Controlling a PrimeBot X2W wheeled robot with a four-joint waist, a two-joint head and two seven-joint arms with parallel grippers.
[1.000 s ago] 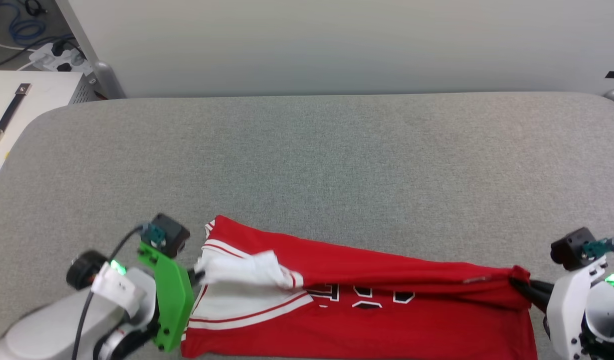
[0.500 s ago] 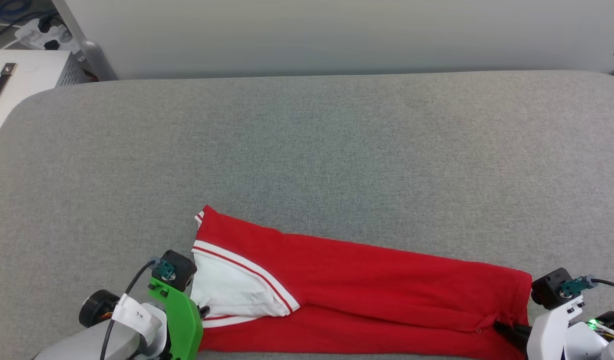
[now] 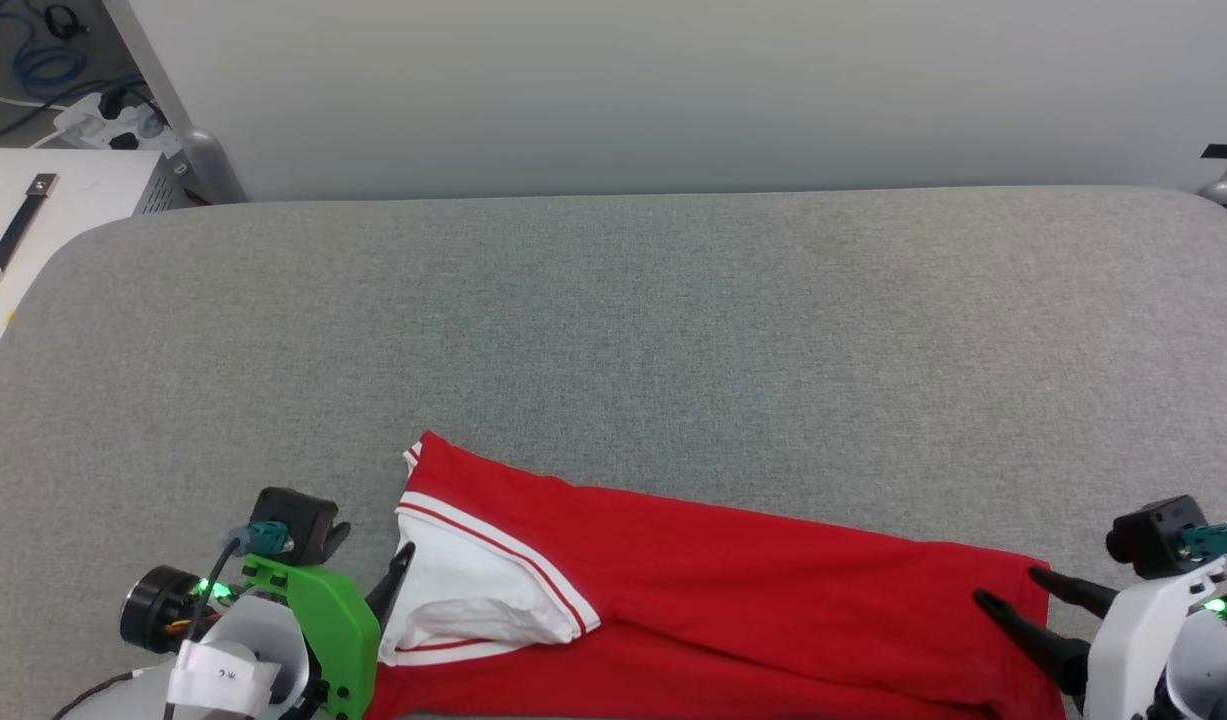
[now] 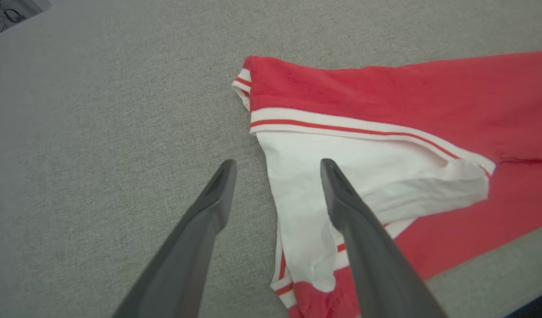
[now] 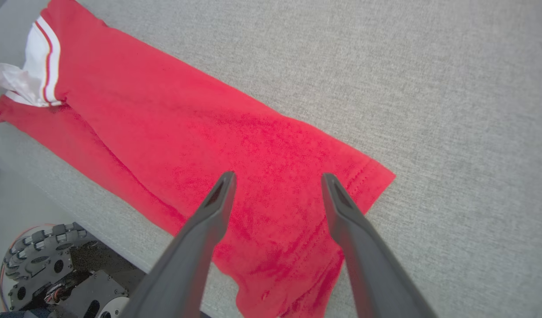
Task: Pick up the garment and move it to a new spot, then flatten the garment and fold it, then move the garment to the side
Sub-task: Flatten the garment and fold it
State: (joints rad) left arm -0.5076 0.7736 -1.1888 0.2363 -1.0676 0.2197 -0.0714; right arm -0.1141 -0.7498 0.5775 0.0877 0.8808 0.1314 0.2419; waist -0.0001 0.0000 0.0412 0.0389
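Observation:
The garment (image 3: 723,560) lies folded in a long red strip along the near edge of the grey table (image 3: 613,320), with a white sleeve (image 3: 473,590) and its striped trim at the left end. My left gripper (image 3: 398,578) is open at that sleeve; in the left wrist view the left gripper (image 4: 277,162) has one finger over the white sleeve (image 4: 363,176) and one over bare table. My right gripper (image 3: 1008,587) is open above the strip's right end, and in the right wrist view the right gripper (image 5: 277,175) spreads over the red cloth (image 5: 164,110) near its hemmed corner. Neither gripper holds cloth.
A white cabinet (image 3: 33,210) with a black handle stands beyond the table's far left corner, with a power strip and cables (image 3: 103,115) behind it. A pale wall runs behind the table. My wheeled base (image 5: 45,269) shows below the table's near edge.
Both grippers have opened and let go of the garment's ends. The upper layer has come down over the lettering, so the strip lies flat. The head camera has shifted.

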